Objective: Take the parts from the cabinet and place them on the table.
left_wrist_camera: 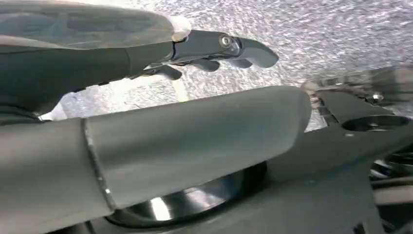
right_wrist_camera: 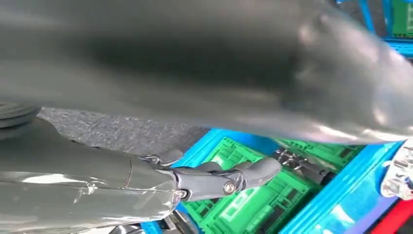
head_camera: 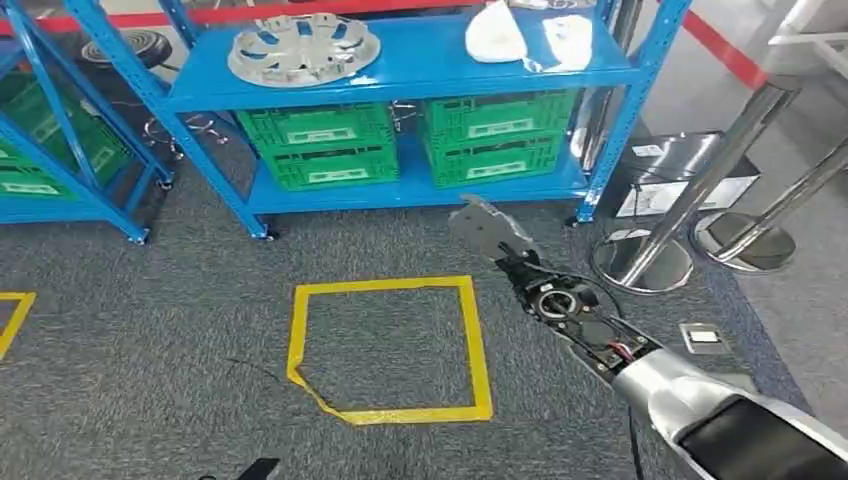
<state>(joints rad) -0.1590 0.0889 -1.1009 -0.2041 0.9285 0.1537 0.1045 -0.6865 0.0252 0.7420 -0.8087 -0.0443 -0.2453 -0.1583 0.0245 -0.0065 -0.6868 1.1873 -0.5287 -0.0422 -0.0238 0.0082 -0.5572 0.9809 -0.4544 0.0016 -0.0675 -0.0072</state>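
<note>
A round silver metal part (head_camera: 303,47) lies on the blue cabinet shelf (head_camera: 420,72). One white part sits to its right on the same shelf. My right hand (head_camera: 487,228) reaches forward at the level of the lowest shelf, below and in front of the white part, holding nothing. In the right wrist view its fingers (right_wrist_camera: 229,180) are stretched out toward the green crates (right_wrist_camera: 253,207). My left hand (left_wrist_camera: 185,131) hangs over the grey carpet; its fingers (left_wrist_camera: 224,48) are spread and hold nothing.
Green crates (head_camera: 318,145) fill the lower shelf. A second blue rack (head_camera: 60,150) stands at the left. A yellow tape square (head_camera: 478,345) marks the carpet. Chrome stanchion bases (head_camera: 640,262) and a dark box (head_camera: 680,165) stand at the right.
</note>
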